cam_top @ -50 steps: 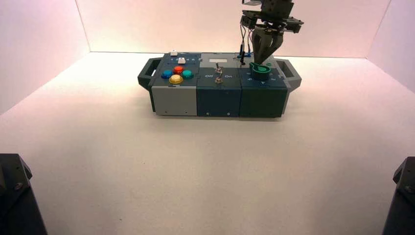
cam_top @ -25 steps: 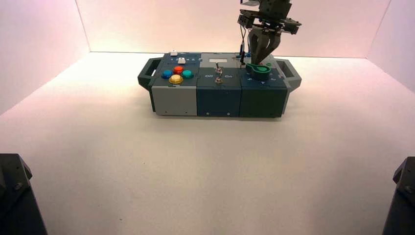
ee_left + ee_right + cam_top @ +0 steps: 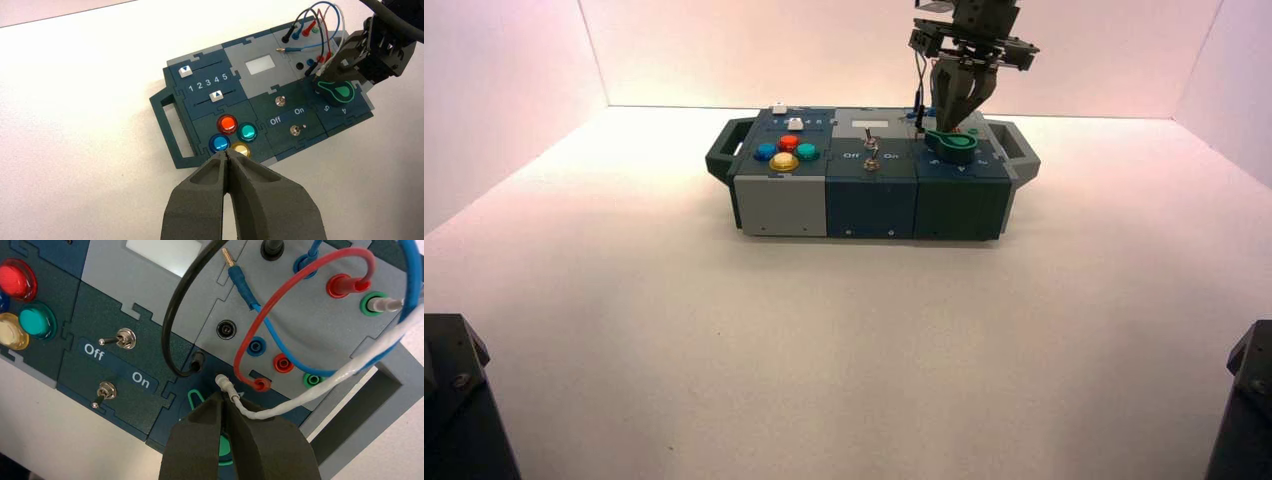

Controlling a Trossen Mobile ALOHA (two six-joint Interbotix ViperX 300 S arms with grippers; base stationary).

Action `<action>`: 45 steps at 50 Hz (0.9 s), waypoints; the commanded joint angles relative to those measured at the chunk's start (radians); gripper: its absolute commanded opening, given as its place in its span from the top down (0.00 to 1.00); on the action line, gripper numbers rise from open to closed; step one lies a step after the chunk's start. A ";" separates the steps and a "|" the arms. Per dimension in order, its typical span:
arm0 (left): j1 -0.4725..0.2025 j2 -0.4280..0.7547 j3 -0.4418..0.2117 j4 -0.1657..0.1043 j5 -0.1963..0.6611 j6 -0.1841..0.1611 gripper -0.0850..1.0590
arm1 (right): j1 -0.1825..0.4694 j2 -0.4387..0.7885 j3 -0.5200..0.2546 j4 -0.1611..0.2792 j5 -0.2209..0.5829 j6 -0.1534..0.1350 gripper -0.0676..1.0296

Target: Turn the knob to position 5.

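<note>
The teal-green knob (image 3: 954, 147) sits on the dark right-hand block of the box (image 3: 869, 205). In the left wrist view the knob (image 3: 336, 91) has its pointer aimed at the box's back left, away from the printed 5 and 4. My right gripper (image 3: 954, 122) hangs straight over it, shut, with its tips (image 3: 220, 396) at the knob's back edge beside a white plug. Green of the knob (image 3: 223, 447) shows under the fingers; I cannot tell whether they touch it. My left gripper (image 3: 227, 152) is shut and empty, held high in front of the box.
Two metal toggle switches (image 3: 281, 101) stand by the Off/On lettering. Coloured push buttons (image 3: 227, 123) and two sliders (image 3: 216, 96) fill the left block. Looped wires (image 3: 300, 395) arch just behind the knob. Handles (image 3: 724, 150) stick out at both ends.
My right gripper has shifted slightly left and up over the knob. The knob's pointer has swung round toward the toggle-switch side. The left gripper has not visibly moved.
</note>
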 commanded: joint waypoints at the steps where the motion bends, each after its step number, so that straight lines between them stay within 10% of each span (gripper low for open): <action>1: 0.003 -0.014 -0.020 0.002 -0.008 0.005 0.95 | 0.002 -0.057 -0.029 -0.008 -0.003 -0.005 0.96; 45: 0.003 0.000 0.000 0.002 -0.080 0.005 0.95 | 0.002 -0.433 0.270 -0.080 -0.170 -0.041 0.96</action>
